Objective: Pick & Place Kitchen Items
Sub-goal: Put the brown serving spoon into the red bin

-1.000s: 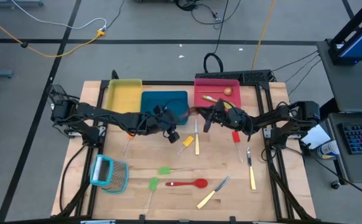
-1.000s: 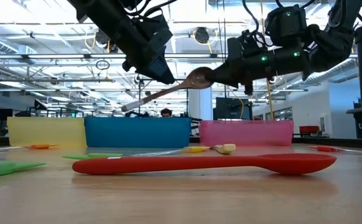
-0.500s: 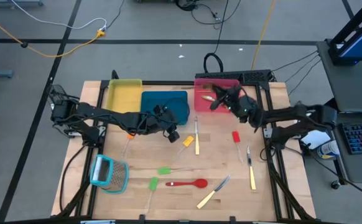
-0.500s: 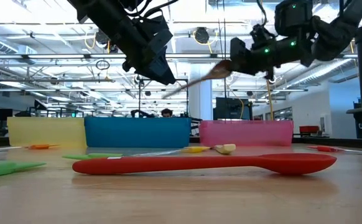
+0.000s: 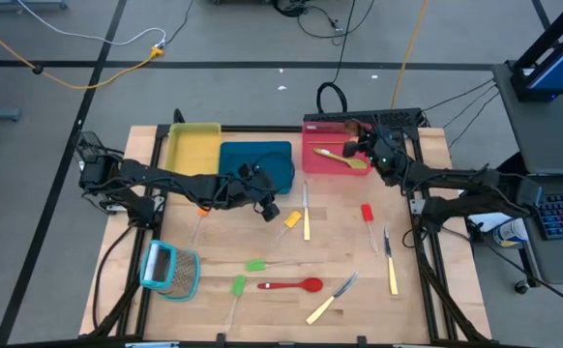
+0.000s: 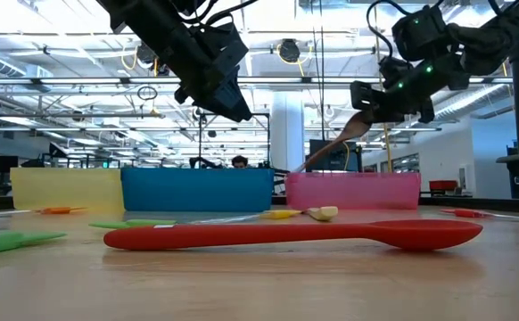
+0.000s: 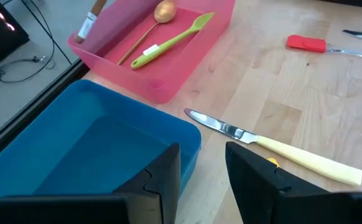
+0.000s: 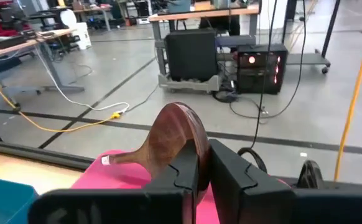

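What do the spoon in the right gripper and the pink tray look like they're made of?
The spoon held in the right gripper looks like wood: dark brown with a smooth, satiny bowl. The pink tray looks like moulded plastic: uniform colour, rounded corners, faint sheen. Neither is certain from looks alone.

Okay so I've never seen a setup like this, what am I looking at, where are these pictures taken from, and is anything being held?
It is a two-armed robot sorting kitchen utensils on a wooden table. One picture looks straight down, one looks level across the tabletop, and two come from cameras on the wrists. At the back stand a yellow tray, a blue tray and a pink tray. The right gripper is above the pink tray, shut on a wooden spoon. The left gripper is open and empty near the blue tray. Loose on the table lie a red spoon, knives, small spatulas and a light-blue grater.
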Controlling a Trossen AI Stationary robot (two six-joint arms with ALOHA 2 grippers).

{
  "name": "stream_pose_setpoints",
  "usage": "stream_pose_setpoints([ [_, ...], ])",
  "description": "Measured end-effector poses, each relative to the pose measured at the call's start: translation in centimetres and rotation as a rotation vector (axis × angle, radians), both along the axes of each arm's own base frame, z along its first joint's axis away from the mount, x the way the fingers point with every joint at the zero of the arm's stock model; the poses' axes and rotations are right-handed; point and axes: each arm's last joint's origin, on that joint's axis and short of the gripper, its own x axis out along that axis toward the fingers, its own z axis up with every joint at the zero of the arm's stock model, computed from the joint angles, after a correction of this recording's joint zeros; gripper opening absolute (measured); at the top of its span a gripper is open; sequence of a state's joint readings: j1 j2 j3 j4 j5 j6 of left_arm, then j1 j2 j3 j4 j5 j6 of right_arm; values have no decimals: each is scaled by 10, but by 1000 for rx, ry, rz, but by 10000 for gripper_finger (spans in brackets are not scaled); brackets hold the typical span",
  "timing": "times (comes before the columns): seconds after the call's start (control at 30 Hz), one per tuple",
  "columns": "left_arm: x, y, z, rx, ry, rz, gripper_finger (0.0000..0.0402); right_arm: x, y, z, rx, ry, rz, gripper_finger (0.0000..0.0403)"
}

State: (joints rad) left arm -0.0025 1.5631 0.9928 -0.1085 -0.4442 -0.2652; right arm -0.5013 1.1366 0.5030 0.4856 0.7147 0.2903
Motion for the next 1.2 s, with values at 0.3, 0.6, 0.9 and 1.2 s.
stream_pose_setpoints([
  [0.3,0,0,0,-13,-8,11,134,-11,8,15,-33,7,2,17],
  [0.6,0,0,0,-53,-32,42,134,-3,7,-17,163,-33,-24,18],
  [0.9,0,-4,0,-57,-34,33,134,16,-3,-47,195,-8,-42,19],
  [1.2,0,-6,0,-54,-30,23,134,14,-2,-60,262,50,-57,57],
])
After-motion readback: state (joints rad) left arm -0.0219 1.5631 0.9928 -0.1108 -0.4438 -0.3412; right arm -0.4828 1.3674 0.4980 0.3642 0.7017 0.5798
